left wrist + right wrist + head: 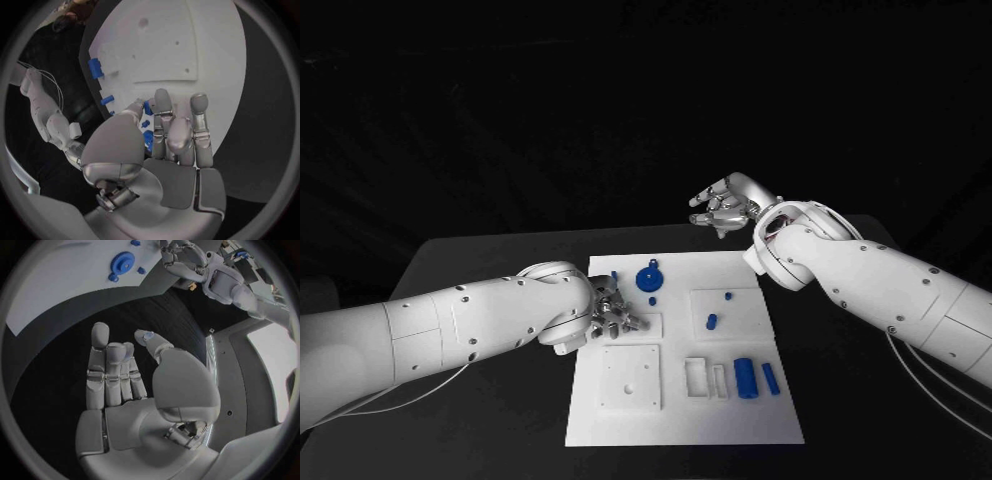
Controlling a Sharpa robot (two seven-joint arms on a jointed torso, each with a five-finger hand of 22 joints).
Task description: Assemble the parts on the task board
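Head view: I see the white task board [678,420] lying mid-table on the black table [473,260]. My left hand [610,312] hangs above the board's left part, fingers pointing down; in the left wrist view, small blue parts [147,125] sit right by the fingertips [162,97], but I cannot tell whether any is pinched. A blue gear-shaped disc [649,278] lies on the board's far half, a small blue peg [711,322] nearer the centre, and two blue cylinders [756,378] lie beside open white boxes [705,377] towards the near right. My right hand [724,208] hangs above the table beyond the board's far edge, fingers apart, holding nothing.
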